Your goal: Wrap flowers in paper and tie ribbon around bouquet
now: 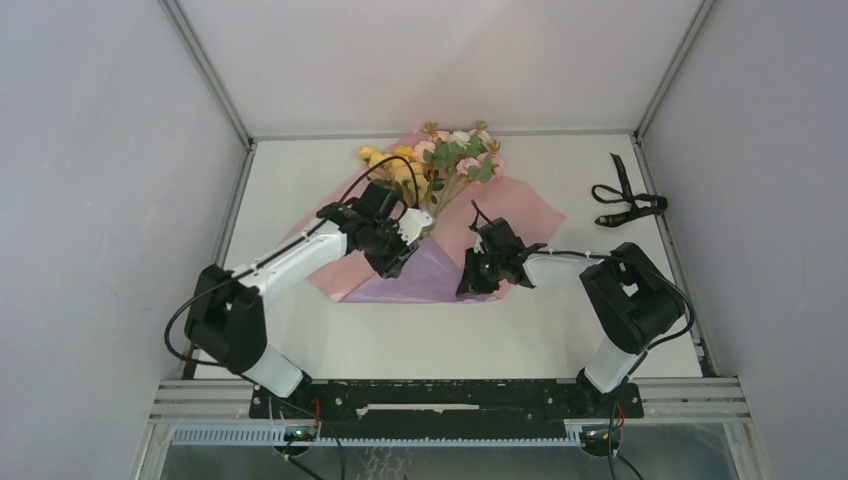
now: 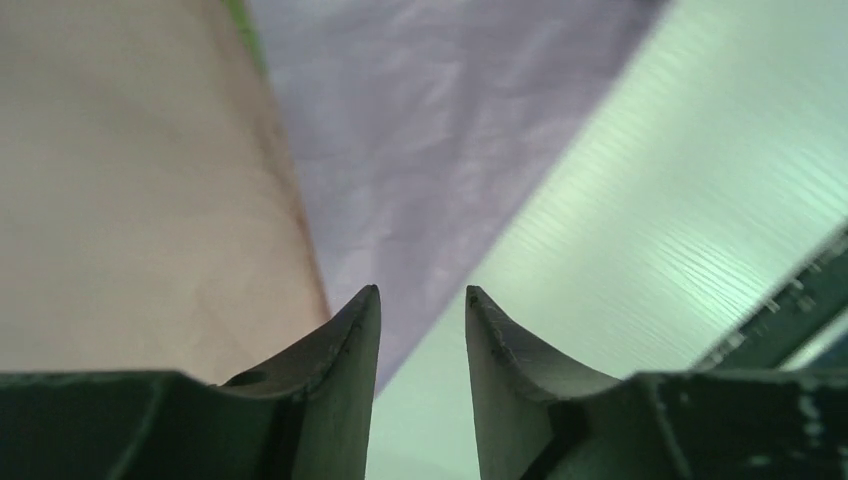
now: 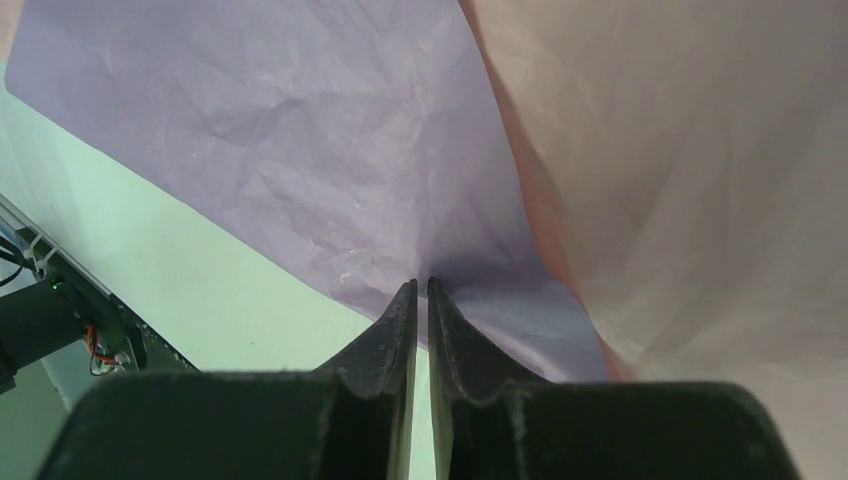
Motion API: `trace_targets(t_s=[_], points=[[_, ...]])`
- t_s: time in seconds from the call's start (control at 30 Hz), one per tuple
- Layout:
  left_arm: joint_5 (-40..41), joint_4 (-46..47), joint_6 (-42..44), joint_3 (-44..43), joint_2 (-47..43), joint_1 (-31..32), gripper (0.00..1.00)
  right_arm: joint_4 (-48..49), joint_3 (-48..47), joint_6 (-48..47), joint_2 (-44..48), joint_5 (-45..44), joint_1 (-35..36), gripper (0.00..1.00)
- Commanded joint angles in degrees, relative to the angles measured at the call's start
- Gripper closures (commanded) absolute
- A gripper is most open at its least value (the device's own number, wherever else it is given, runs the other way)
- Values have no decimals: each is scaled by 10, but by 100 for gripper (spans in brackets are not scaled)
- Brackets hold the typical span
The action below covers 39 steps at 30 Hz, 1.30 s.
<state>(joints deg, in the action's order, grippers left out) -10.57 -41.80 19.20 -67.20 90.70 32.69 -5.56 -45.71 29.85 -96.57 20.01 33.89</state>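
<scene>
The flowers (image 1: 450, 158), pink, yellow and white with green leaves, lie at the back of the table on the paper (image 1: 432, 275). That sheet shows pink under the blooms and lilac where it is folded over near the front. My left gripper (image 1: 398, 260) hovers over the paper's left part; in the left wrist view this gripper (image 2: 422, 292) is open with nothing between its fingers, above the paper (image 2: 420, 140). My right gripper (image 1: 470, 284) sits at the lilac fold's right front edge. In the right wrist view the gripper (image 3: 421, 284) is pinched shut on the paper (image 3: 330, 170) at its edge. The black ribbon (image 1: 628, 200) lies looped at the far right.
Grey enclosure walls and a metal frame (image 1: 210, 75) surround the white table (image 1: 420, 335). The arms' base rail (image 1: 440, 398) runs along the near edge. The right arm's elbow (image 1: 630, 290) stands in front of the ribbon.
</scene>
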Motion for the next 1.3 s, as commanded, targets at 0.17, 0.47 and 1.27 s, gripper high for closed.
trace_targets(t_s=[0.17, 0.47, 1.27], points=[[-31, -26, -17, -14, 64, 17, 84, -48, 7, -5, 12, 3, -5, 84], [67, -122, 58, 28, 123, -34, 85, -46, 41, -19, 16, 38, -30, 84], [-155, -5, -293, 145, -72, -447, 26, -99, -2, -26, -1, -27, -7, 83]])
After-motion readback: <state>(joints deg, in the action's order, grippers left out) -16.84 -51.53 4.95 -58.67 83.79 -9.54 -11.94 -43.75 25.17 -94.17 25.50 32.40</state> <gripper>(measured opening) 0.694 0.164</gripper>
